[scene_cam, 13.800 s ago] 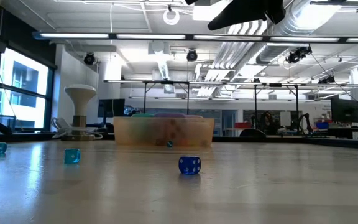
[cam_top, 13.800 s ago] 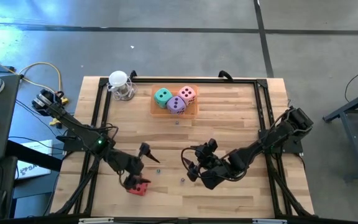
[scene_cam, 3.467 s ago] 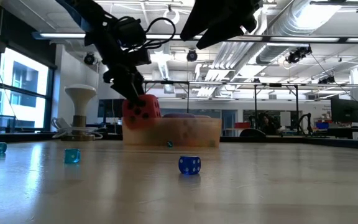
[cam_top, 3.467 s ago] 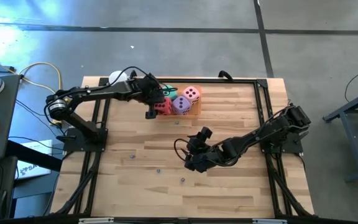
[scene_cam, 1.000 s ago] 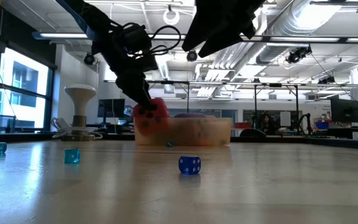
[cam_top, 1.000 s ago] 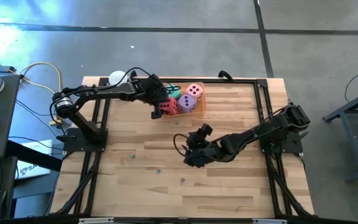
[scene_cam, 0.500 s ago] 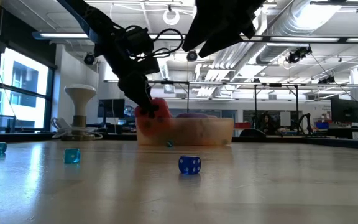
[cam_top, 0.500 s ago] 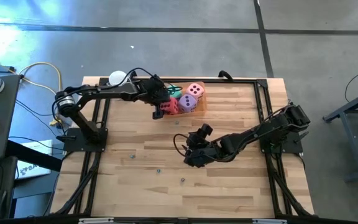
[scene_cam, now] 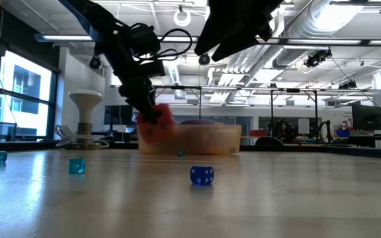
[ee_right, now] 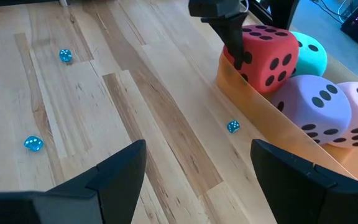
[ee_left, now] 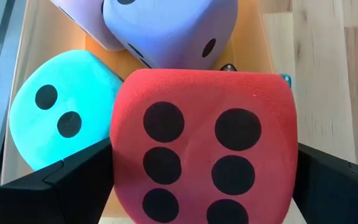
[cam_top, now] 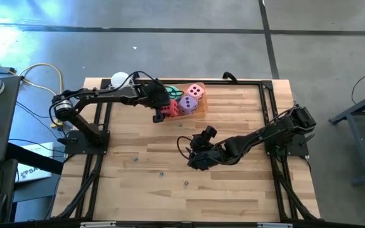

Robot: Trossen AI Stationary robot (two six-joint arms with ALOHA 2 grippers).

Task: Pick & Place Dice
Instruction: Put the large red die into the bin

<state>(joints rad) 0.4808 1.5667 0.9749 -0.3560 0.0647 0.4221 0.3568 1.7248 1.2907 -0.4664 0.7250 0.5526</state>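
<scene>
My left gripper (cam_top: 163, 111) is open around the red die (cam_top: 168, 109) at the left end of the orange tray (cam_top: 199, 113) by the far edge. The teal die (ee_left: 61, 121), the purple die (ee_left: 166, 31) and the pink die (cam_top: 195, 92) lie in the tray, crowded against the red one. In the low view the red die (scene_cam: 157, 122) shows half above the tray's rim (scene_cam: 197, 129). My right gripper (cam_top: 195, 159) hangs open over the middle of the table, clear of everything. My left gripper has the red die between its two open fingers (ee_left: 73, 180), one at each of two opposite side faces (ee_left: 120, 168). The six-pip face (ee_left: 197, 155) looks back at the wrist. The fingers slant down from the table's left. The die's lower part sits inside the tray's end, against the teal die.
A white-topped clear object (cam_top: 120, 81) stands at the far left corner. Several tiny blue dice (scene_cam: 202, 175) (ee_right: 33, 144) (ee_right: 233, 127) are scattered on the wood. A black frame (cam_top: 268, 114) runs along the table's edges. Bare wood lies toward the near edge.
My left gripper, still open around the red die, has shifted a little toward the table's left. The tray with the other dice has slid left with it.
</scene>
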